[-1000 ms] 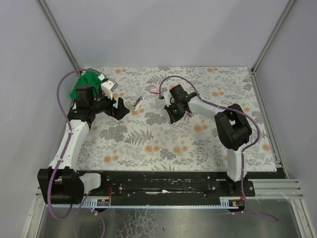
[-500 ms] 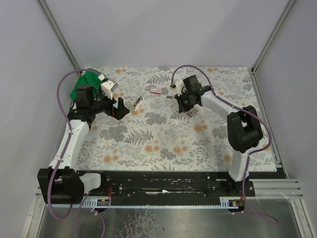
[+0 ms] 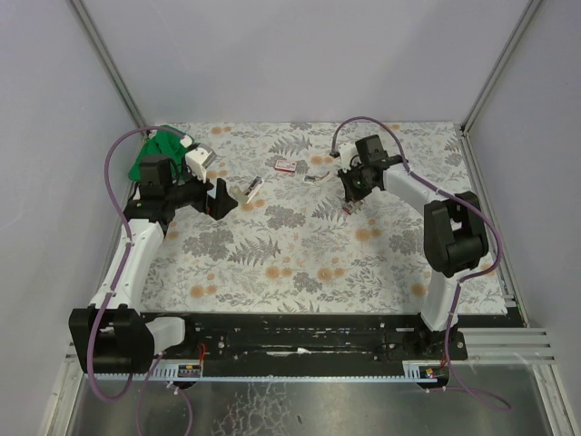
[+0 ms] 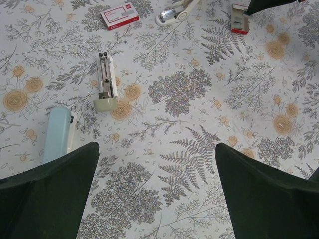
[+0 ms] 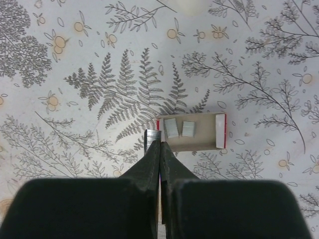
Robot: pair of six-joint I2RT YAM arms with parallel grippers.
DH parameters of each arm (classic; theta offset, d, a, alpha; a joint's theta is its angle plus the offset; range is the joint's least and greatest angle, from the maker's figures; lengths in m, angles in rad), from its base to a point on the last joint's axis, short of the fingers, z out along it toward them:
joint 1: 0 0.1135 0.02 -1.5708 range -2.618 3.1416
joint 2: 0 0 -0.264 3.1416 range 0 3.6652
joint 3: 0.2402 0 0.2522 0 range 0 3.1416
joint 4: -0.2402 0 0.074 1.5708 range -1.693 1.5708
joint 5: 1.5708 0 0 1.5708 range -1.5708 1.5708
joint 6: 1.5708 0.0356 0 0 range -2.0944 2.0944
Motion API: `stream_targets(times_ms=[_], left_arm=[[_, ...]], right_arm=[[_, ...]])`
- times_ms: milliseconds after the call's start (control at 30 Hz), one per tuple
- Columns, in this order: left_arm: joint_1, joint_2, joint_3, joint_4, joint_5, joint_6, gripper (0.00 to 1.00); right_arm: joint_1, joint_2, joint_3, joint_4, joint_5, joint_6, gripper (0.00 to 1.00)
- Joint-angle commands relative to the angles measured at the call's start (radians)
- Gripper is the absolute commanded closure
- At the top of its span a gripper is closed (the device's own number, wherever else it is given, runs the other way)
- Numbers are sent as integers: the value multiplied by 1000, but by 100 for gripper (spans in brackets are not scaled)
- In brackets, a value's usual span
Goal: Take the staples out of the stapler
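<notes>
My right gripper (image 5: 159, 144) is shut on a short silver strip of staples (image 5: 153, 137) and holds it at the left end of a small open cardboard tray (image 5: 204, 142), which holds two staple strips (image 5: 171, 128). In the top view the right gripper (image 3: 350, 188) hovers just above that tray (image 3: 350, 208). An opened white stapler (image 4: 105, 82) lies on the mat, also seen in the top view (image 3: 251, 189). A pale blue stapler part (image 4: 59, 135) lies beside it. My left gripper (image 3: 219, 198) is open and empty, just left of the stapler.
A red-and-white staple box (image 3: 286, 165) and a second white stapler piece (image 3: 317, 177) lie at the back centre; both show in the left wrist view, box (image 4: 119, 16) and piece (image 4: 177, 12). A green object (image 3: 156, 154) sits at the back left. The mat is flowered.
My right arm has swung right and back from the middle of the mat to the cardboard tray, its gripper still shut. The left arm has not moved.
</notes>
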Motion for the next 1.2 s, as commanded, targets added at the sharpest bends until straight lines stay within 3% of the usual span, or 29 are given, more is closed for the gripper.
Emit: stream_targets(times_ms=[0, 1167], left_arm=[[6, 5, -6, 60, 17, -7, 0], [6, 7, -6, 60, 17, -7, 0]], right_arm=[[-29, -43, 1, 33, -14, -53, 100], [-73, 43, -3, 67, 41, -146, 100]])
